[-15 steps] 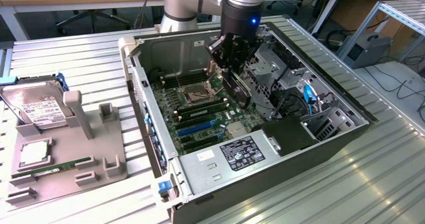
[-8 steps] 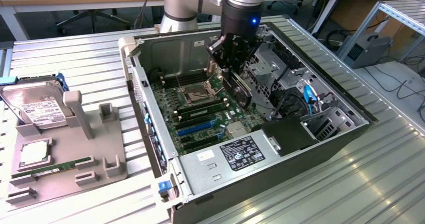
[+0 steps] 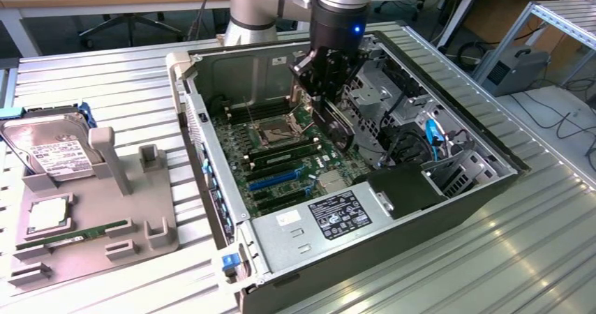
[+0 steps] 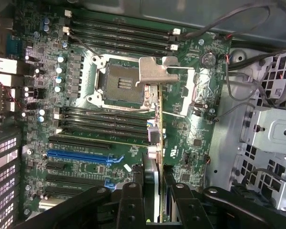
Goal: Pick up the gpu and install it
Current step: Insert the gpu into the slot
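The gpu [image 4: 157, 124] is already picked up. The claw [image 4: 156, 204], closed partway, grips it edge-on above the motherboard [image 4: 190, 138] inside the open computer case [image 3: 456, 98]. It appears not yet seated in any slot.

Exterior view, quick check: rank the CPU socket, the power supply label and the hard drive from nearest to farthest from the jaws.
The jaws are holding the gpu.
1. CPU socket: just below the jaws, slightly toward the exterior view's left.
2. power supply label: inside the case, at the end nearer the camera.
3. hard drive: outside the case, standing on the grey tray at the exterior view's far left.
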You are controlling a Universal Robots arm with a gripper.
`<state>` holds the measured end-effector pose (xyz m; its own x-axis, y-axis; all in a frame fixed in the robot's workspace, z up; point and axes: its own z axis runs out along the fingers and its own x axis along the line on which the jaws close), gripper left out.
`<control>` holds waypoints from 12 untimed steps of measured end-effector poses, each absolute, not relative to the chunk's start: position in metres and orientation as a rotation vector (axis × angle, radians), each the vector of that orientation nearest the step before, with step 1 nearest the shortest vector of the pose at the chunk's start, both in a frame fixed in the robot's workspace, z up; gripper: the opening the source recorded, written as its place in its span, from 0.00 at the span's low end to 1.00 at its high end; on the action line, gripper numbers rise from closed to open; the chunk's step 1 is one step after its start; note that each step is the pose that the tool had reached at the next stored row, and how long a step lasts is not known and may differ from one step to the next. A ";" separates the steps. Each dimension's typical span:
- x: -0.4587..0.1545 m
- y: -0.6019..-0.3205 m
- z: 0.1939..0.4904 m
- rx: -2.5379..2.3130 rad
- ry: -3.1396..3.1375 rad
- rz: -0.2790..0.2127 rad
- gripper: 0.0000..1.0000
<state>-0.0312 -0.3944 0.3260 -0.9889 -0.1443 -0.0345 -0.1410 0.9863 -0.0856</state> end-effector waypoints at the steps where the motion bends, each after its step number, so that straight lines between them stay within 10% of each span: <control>1: -0.031 -0.394 0.326 -0.228 3.090 -0.129 0.27; 12: -0.031 -0.394 0.326 -0.266 3.086 -0.128 0.27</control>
<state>-0.0312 -0.3944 0.3259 -0.9844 -0.1725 -0.0345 -0.1691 0.9819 -0.0856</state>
